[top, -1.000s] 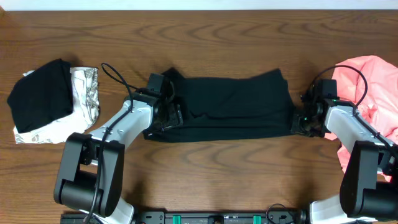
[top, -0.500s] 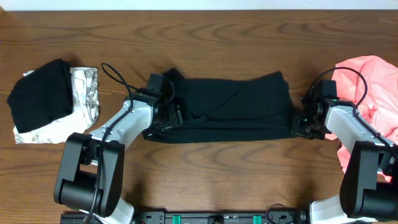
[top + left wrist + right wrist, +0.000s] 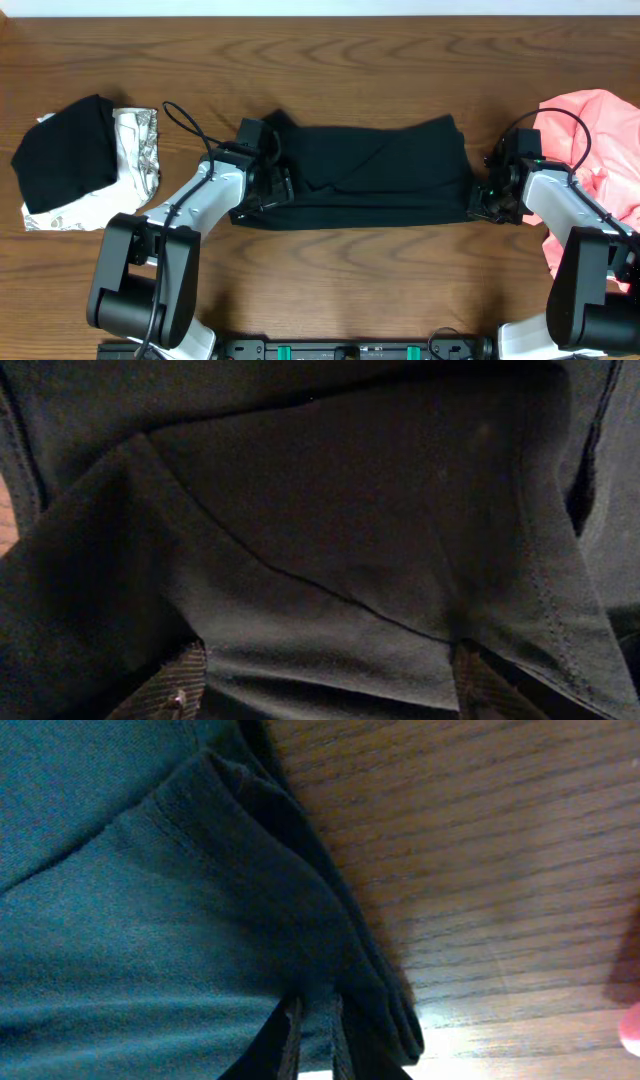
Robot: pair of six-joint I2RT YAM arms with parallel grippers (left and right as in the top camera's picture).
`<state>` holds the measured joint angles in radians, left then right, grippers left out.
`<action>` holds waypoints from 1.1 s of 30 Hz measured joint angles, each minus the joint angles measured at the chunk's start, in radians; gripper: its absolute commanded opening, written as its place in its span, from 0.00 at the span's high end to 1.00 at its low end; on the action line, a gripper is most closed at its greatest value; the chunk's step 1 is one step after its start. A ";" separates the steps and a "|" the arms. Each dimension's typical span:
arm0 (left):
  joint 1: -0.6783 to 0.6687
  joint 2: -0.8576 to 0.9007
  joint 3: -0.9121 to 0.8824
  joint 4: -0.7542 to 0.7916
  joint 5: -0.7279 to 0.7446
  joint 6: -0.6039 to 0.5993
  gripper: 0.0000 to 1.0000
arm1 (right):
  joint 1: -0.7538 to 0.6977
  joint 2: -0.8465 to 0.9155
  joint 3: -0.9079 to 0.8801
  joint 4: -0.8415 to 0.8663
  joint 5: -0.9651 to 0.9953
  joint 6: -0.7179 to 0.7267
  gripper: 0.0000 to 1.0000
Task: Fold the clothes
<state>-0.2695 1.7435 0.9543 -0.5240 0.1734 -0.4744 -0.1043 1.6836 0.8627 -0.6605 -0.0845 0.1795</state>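
The black T-shirt lies in a long folded band across the middle of the table. At its left end sits my left gripper, open; in the left wrist view its fingers stand wide apart with black cloth lying between them. My right gripper is at the shirt's right end. In the right wrist view it is shut on a thin fold of the shirt's edge, just above the wood.
A folded black garment rests on a white-grey patterned one at the far left. A salmon-pink garment is heaped at the right edge, behind my right arm. The wooden table stretches toward the back.
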 measured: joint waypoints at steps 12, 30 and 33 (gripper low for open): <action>0.000 0.000 0.000 0.000 0.000 0.000 0.19 | 0.000 -0.002 0.000 0.002 -0.026 0.005 0.72; 0.000 0.000 0.000 0.000 0.002 0.000 0.12 | 0.000 -0.004 -0.001 0.010 -0.056 0.007 0.60; 0.000 -0.002 0.000 -0.002 0.005 0.000 0.11 | 0.000 -0.004 -0.001 0.014 -0.061 0.008 0.57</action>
<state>-0.2699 1.7416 0.9546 -0.5259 0.1787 -0.4747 -0.1040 1.6798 0.8616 -0.6460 -0.1459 0.1879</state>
